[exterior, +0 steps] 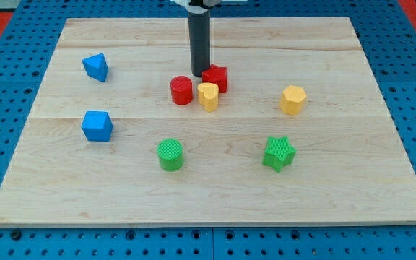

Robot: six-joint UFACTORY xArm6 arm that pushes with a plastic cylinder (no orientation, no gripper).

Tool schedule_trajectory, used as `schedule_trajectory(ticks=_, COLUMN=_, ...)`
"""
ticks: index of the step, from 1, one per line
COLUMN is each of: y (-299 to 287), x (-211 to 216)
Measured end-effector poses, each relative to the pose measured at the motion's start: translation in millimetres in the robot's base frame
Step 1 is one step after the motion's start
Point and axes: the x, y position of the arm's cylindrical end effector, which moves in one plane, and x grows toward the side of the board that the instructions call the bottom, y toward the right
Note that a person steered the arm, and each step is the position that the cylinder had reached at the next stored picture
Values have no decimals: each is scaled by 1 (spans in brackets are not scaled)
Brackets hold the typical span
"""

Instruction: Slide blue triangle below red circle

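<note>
No readable text or labels

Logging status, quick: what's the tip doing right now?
My tip: holding nothing, just above the red circle, far from the blue triangle.

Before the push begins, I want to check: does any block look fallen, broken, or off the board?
Nothing stands out. All eight blocks sit upright on the wooden board. My tip is near the red circle, far from the blue triangle.

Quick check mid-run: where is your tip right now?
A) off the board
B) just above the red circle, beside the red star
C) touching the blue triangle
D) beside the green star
B: my tip sits just above the red circle, beside the red star, far from the blue triangle.
</note>
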Motion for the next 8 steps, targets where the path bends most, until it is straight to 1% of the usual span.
schedule_trajectory(ticks=1, y=-2, x=11)
schedule_trajectory(ticks=2, y=-4, x=-19)
schedule_trajectory(ticks=3, y=-16, x=-60)
schedule_trajectory(ticks=4, y=-66, x=-93)
schedule_trajectory(ticks=5, y=-121, x=-112)
schedule_trajectory(ticks=6, y=-171, x=-102)
schedule_trajectory(ticks=7, y=-186, x=-86)
schedule_trajectory(ticks=8, y=-191, x=-80)
